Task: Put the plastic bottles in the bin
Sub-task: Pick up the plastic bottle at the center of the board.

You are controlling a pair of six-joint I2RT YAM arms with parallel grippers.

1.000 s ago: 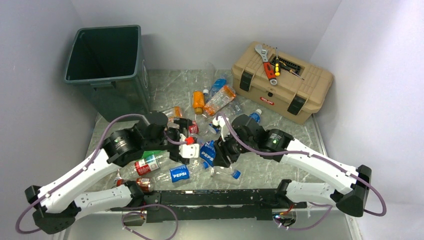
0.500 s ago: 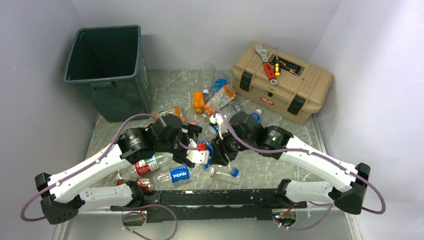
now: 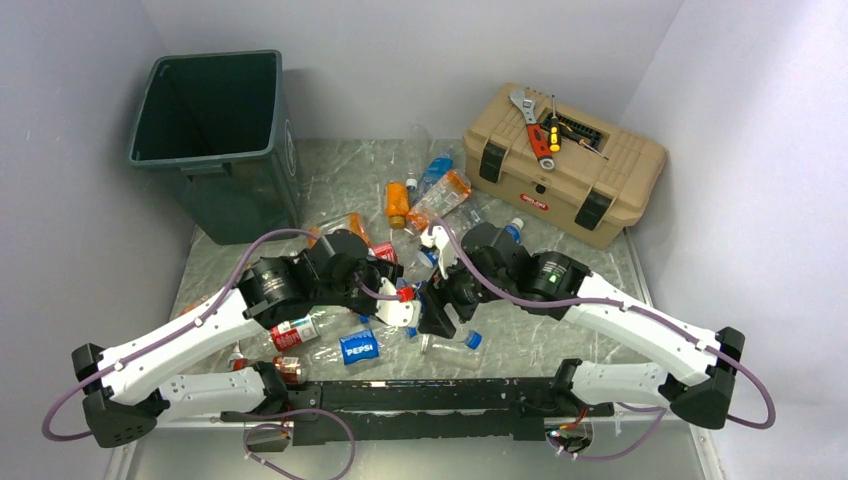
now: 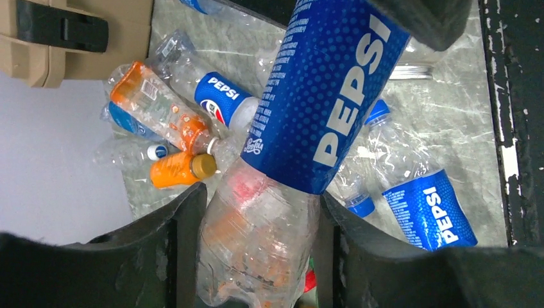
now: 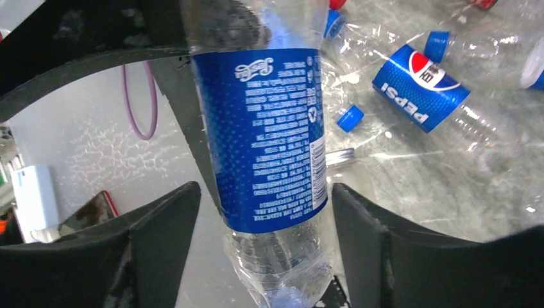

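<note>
Since a second ago your left gripper has clamped the crumpled clear blue-labelled Pepsi bottle and the right gripper has loosened off it. It looks light, yielding and slippery, so squeeze mid-body gently.

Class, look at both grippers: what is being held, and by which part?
The left gripper grips the Pepsi bottle by its clear part beside the blue label; the right gripper stands open around it.
</note>
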